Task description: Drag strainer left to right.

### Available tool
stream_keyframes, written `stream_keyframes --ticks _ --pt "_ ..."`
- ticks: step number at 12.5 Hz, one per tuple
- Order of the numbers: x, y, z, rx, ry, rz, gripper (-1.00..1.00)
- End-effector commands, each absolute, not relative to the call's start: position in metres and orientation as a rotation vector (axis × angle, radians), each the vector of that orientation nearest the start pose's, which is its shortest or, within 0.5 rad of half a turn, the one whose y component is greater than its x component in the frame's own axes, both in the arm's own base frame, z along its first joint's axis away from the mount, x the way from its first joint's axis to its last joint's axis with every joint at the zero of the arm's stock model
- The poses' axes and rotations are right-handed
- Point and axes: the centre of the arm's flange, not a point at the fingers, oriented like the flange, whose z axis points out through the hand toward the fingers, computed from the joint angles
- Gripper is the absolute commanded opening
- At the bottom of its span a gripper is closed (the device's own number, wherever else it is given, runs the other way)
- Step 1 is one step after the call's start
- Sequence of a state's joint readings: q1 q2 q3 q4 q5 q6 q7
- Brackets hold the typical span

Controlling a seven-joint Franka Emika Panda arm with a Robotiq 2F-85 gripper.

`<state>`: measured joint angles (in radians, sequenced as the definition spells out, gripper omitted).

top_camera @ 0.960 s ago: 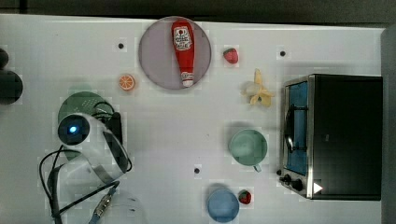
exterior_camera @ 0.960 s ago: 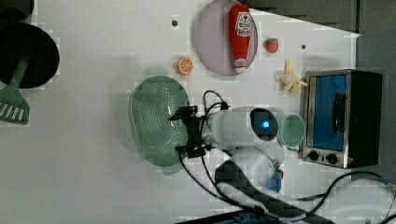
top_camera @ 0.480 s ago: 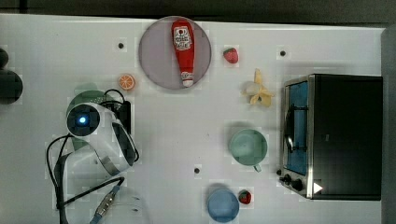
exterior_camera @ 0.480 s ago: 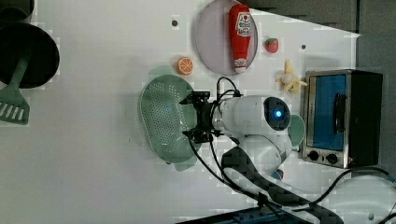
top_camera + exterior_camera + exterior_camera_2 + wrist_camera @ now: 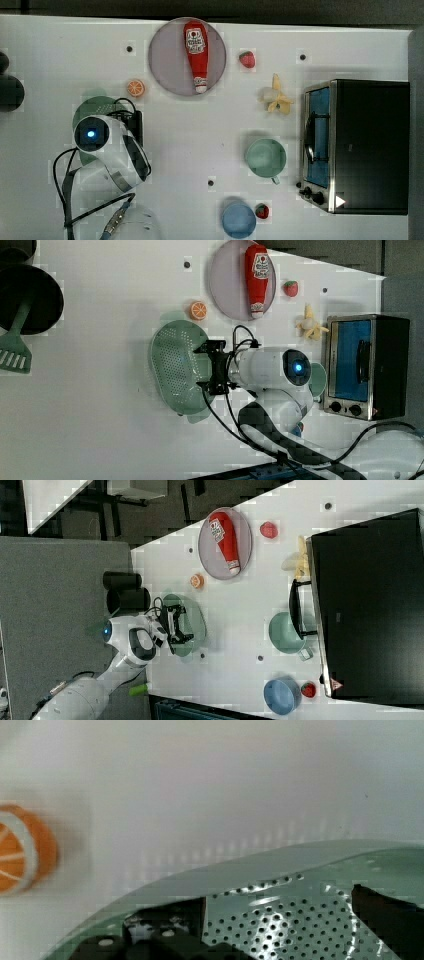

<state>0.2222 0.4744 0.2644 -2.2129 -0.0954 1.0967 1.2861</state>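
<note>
The strainer (image 5: 176, 367), a pale mint-green oblong colander full of small holes, lies on the white table at the left view's middle. It also shows in the right view (image 5: 194, 611). In the top view the arm covers most of the strainer (image 5: 94, 106). My gripper (image 5: 212, 367) hangs over the strainer's side toward the left view's right, open, its black fingers spread wide. In the wrist view the gripper (image 5: 277, 920) has both fingertips low against the perforated inside of the strainer (image 5: 280, 930). Nothing is clamped between them.
A grey-lilac plate (image 5: 165, 60) bears a ketchup bottle (image 5: 196, 52). An orange slice (image 5: 135, 88) lies close to the strainer. Toward the top view's right are a strawberry (image 5: 246, 59), banana (image 5: 275, 99), mint mug (image 5: 265, 157), blue bowl (image 5: 238, 220) and toaster oven (image 5: 357, 145).
The arm has moved toward the left view's right and the strainer has shifted slightly that way with it. The fingers have stayed spread.
</note>
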Motion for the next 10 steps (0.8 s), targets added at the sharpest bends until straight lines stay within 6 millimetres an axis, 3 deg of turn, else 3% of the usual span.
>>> stream_keyframes --ticks 1,10 --pt "0.482 0.214 0.167 -2.213 2.244 0.095 1.0" --pt "0.496 0.095 0.159 -2.274 2.25 0.063 1.0"
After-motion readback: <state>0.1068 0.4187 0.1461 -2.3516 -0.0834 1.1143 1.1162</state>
